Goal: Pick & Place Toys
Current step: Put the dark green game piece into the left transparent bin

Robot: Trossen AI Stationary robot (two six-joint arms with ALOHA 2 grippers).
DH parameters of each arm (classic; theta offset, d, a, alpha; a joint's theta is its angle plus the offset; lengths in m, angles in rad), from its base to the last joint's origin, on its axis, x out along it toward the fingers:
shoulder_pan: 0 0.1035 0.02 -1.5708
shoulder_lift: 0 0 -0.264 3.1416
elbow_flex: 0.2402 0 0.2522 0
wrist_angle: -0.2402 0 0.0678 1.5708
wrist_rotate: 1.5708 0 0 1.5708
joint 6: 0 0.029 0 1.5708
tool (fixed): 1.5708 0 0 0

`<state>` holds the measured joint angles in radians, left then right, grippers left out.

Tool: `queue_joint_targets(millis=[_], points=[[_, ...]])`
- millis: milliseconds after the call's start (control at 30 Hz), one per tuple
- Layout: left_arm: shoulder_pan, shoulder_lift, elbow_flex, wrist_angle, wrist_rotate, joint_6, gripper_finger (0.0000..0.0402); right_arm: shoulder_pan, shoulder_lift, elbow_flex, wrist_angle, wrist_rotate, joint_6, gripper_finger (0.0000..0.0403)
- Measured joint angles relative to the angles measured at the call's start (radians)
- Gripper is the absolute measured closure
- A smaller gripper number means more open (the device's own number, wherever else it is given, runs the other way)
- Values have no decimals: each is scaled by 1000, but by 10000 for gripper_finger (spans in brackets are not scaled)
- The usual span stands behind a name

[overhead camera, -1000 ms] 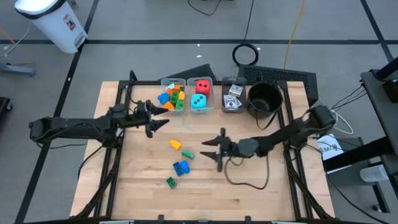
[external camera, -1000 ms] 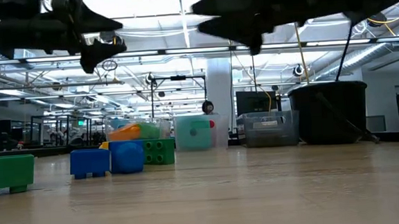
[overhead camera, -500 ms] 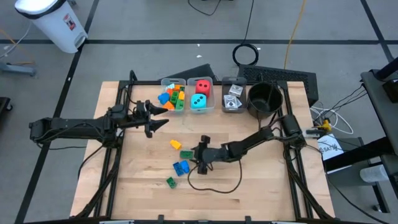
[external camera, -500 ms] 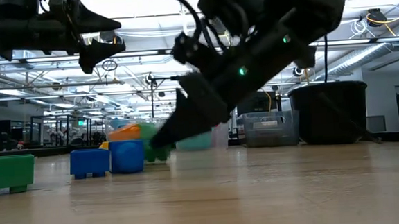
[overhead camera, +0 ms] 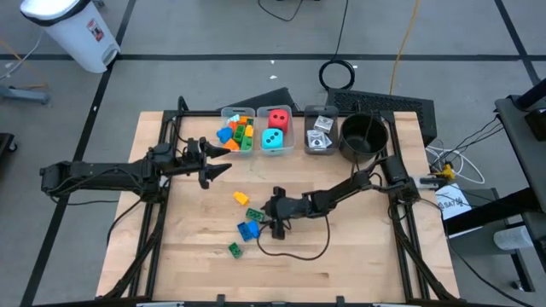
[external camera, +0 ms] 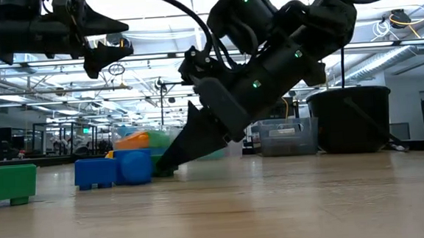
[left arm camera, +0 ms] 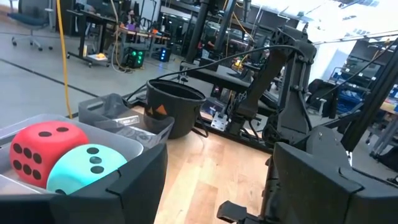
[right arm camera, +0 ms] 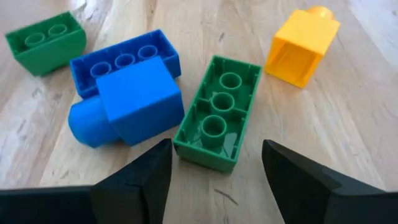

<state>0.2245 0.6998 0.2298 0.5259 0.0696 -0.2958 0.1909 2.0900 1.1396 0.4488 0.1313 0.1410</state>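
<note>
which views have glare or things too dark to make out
Low view: bright ceiling lights behind leave both arms as dark shapes. Left wrist view: glare at upper right. Right wrist view: evenly lit, green brick sharp between the open right gripper fingers.

Hidden and cropped parts

We see the arm covering most of the green brick (external camera: 165, 168) at table height; another green brick (external camera: 6, 185) is cropped.
</note>
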Motion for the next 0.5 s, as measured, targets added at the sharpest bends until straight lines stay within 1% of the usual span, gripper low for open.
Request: queue_joint_targets(millis=[67,267,367,500], points=[[0,0,0,0,0,-5,103,0,0,0,11,1,31,185],[0,0,0,0,0,-6,103,0,0,0,33,1,38,205],[0,0,0,0,0,-7,103,0,0,0,33,1,32,228],[0,0,0,0,0,-10,103,0,0,0,32,1,31,271]])
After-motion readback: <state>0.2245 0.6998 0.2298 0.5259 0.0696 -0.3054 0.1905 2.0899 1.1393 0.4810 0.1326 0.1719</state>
